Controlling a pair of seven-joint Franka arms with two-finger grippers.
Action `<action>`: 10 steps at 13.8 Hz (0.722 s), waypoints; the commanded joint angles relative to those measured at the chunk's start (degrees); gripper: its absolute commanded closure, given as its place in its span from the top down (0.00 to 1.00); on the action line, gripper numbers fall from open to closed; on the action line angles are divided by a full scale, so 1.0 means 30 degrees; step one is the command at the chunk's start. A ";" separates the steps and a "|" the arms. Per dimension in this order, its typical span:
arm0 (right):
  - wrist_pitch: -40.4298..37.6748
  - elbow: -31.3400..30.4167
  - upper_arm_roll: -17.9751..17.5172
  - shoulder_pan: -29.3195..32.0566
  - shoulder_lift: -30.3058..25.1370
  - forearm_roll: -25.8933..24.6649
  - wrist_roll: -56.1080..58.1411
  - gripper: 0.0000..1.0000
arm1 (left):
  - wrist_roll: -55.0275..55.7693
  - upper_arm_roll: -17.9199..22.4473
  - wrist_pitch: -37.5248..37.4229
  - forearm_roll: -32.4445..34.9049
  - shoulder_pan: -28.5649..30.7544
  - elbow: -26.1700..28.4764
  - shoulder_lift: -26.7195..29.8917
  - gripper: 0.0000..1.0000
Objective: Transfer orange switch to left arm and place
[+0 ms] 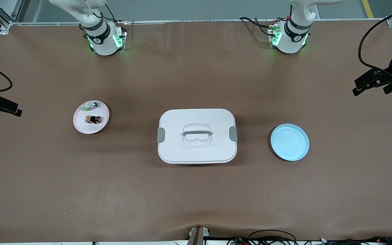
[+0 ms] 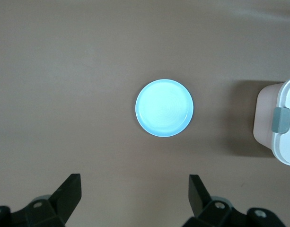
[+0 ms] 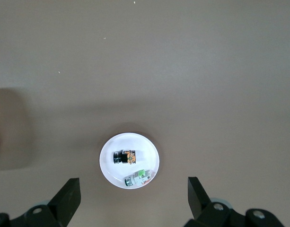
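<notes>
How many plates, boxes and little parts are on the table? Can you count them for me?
Plates: 2, the pink plate and the blue plate
Boxes: 1, the white box
Little parts: 2, the orange switch and the silver-and-green part, both on the pink plate
Total: 5

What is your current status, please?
Left gripper and right gripper open, high. Orange switch on pink plate. Box between plates.

The front camera looks down from high across the table (image 1: 46, 190), facing both arm bases. Each wrist camera looks straight down from well up — the left on the blue plate (image 2: 164, 108) and the box (image 2: 282, 124), the right on the pink plate (image 3: 129, 161) — all seen in front too.
</notes>
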State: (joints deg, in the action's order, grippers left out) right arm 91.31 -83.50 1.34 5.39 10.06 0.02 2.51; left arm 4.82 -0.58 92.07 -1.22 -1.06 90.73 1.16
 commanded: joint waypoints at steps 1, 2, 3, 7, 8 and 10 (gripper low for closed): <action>0.0002 0.0325 -0.0123 0.0225 0.1040 -0.0066 -0.0193 1.00 | 0.0093 -0.0100 -0.0368 0.0172 0.0061 -0.0536 -0.0241 1.00; 0.0003 0.0383 -0.0123 0.0400 0.1100 -0.0065 -0.0193 1.00 | 0.0122 -0.0100 -0.0368 0.0172 0.0003 -0.0536 -0.0241 1.00; 0.0032 0.0354 -0.0123 0.0373 0.1187 -0.0123 -0.0222 1.00 | 0.0151 -0.0100 -0.0368 0.0172 0.0003 -0.0536 -0.0241 1.00; -0.0114 0.0266 -0.0123 0.0577 0.2008 -0.0326 -0.0164 1.00 | 0.0093 -0.0100 -0.0368 0.0172 0.0061 -0.0536 -0.0241 1.00; -0.0143 0.0179 -0.0123 0.0664 0.2212 -0.0270 -0.0222 1.00 | 0.0122 -0.0100 -0.0368 0.0172 0.0061 -0.0536 -0.0241 1.00; 0.0177 -0.0665 -0.0123 0.0723 0.2185 0.0108 -0.0485 1.00 | 0.0093 -0.0100 -0.0368 0.0172 0.0090 -0.0536 -0.0241 1.00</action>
State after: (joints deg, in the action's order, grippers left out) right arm 91.53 -83.80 1.53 6.73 16.64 0.00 2.37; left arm 4.82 -0.58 92.07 -1.22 -1.06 90.68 1.15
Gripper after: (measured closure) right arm 0.000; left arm 0.000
